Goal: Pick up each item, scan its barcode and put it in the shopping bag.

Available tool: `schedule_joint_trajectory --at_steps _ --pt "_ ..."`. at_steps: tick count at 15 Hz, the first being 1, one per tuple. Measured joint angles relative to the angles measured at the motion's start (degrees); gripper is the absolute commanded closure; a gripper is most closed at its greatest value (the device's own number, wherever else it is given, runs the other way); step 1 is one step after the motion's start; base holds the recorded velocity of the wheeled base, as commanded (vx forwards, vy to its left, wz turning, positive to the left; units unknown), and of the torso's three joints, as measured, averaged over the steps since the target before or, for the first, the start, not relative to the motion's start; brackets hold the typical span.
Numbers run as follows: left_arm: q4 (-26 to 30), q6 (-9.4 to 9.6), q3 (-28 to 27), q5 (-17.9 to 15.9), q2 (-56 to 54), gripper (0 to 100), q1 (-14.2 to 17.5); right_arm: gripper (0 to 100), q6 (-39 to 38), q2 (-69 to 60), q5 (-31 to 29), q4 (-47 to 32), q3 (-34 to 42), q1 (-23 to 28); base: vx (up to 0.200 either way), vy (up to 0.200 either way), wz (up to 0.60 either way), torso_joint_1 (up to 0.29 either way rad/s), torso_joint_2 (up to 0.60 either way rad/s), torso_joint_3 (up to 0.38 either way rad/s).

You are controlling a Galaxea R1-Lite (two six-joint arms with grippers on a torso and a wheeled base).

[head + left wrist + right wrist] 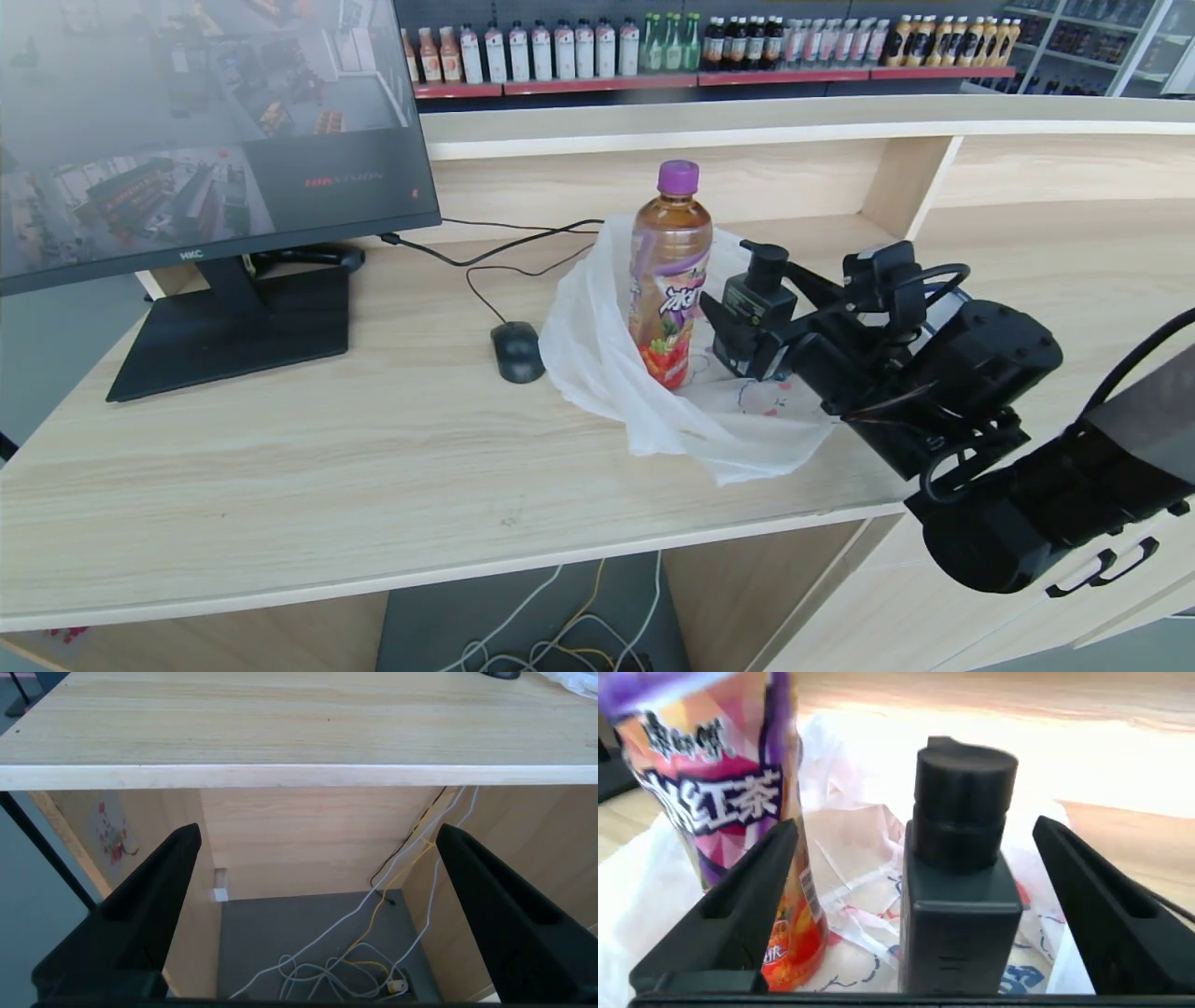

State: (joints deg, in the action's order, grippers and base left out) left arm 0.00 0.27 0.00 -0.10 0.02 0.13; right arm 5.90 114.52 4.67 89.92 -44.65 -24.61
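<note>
At the far left of the pale wooden counter (373, 448) a dark flat monitor on a black stand (187, 121) is seen, with a small black computer mouse (517, 352) near its right. The left gripper (318, 924) is held low in front of the counter's edge, its jaws spread wide with nothing between them. Further right, a crumpled white plastic shopping bag (597, 373) lies open on the counter, and a tall amber tea bottle with a purple cap (670, 280) stands upright inside it. Just beside the bottle, a black boxy bottle with a round cap (752, 308) stands on the bag's spread plastic. It is flanked by the right gripper (915, 859), whose jaws are parted on either side without visibly touching it. The step in hand is judged to be the bagging of this black item. If the gripper is drawn away, a straight path back along the arm is advised, so that neither the item nor the tall bottle alongside is tipped and the loose plastic is not snagged by a finger.
</note>
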Motion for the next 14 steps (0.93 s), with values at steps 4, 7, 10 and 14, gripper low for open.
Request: schedule_joint_trajectory --at_steps 4,7,10,14 --pt "0.0 0.0 0.0 0.0 0.0 0 0.0 0 -0.1 -10.85 -0.02 0.07 7.61 -0.05 0.0 0.0 0.0 0.0 0.0 0.0" --pt "0.0 -0.02 0.0 0.02 0.0 0 0.02 0 -0.27 -22.69 0.01 0.05 17.43 -0.5 0.0 0.0 0.0 0.0 0.0 0.0" --pt "0.0 -0.02 0.0 0.0 0.0 0 0.02 0 -0.44 -37.32 0.48 0.1 30.03 -0.88 0.0 0.0 0.0 0.0 0.0 0.0" --pt "0.0 0.0 0.0 0.0 0.0 0 0.02 0 -1.52 -54.58 1.1 -5.64 42.31 -1.1 0.0 0.0 0.0 0.0 0.0 0.0"
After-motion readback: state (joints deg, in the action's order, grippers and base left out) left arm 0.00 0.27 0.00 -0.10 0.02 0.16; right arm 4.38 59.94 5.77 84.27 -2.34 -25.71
